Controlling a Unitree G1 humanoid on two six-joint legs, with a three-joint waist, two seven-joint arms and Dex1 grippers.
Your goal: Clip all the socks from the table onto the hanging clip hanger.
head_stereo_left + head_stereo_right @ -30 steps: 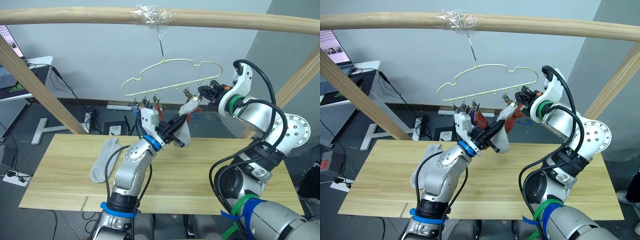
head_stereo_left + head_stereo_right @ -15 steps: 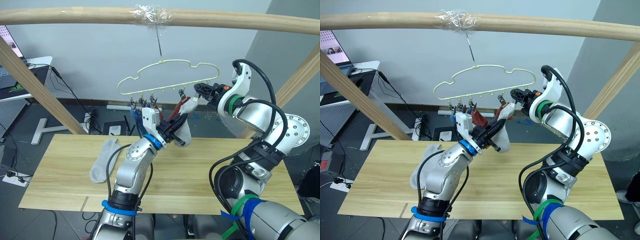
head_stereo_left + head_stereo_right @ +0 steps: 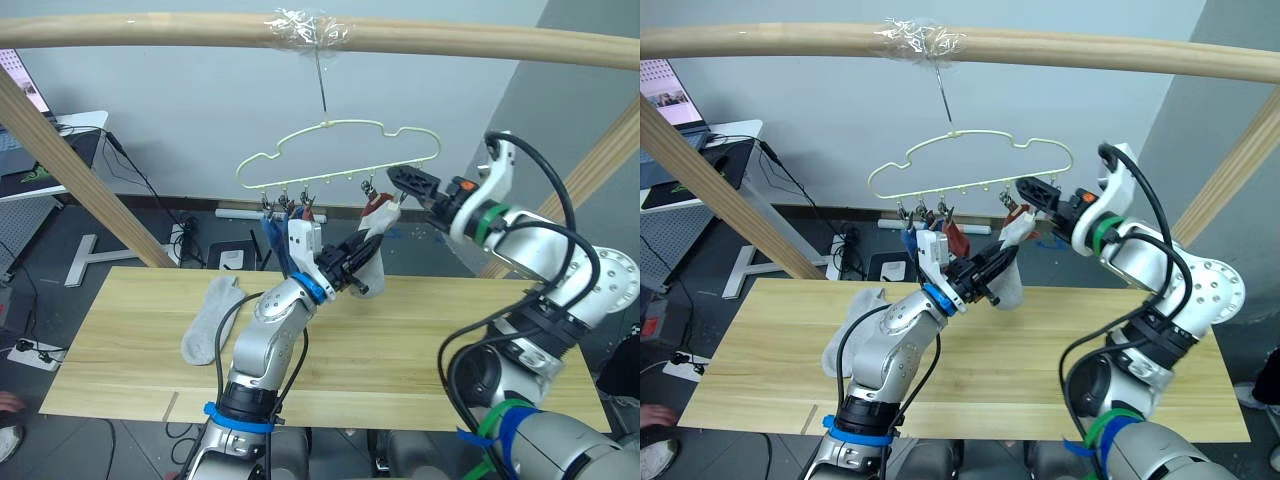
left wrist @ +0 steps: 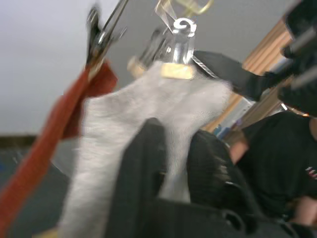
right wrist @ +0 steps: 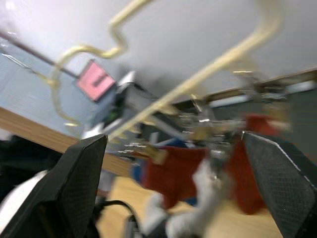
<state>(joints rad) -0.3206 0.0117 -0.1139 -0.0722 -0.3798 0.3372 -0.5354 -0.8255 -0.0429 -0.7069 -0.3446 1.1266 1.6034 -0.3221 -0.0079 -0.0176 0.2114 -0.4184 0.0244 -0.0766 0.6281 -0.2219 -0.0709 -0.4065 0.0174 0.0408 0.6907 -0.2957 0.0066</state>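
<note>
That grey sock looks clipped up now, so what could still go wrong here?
The left gripper is opening around the grey sock while it hangs from a clip; a downward tug might pull it free. The hanger hangs on one thin hook, so a nudge from the open right gripper might swing it. A second grey sock lies on the table.

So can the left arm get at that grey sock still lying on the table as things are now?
Probably not yet: the left gripper is just opening around the grey sock at the clip hanger. The other grey sock lies uncovered on the table, so once it lets go, likely yes.
</note>
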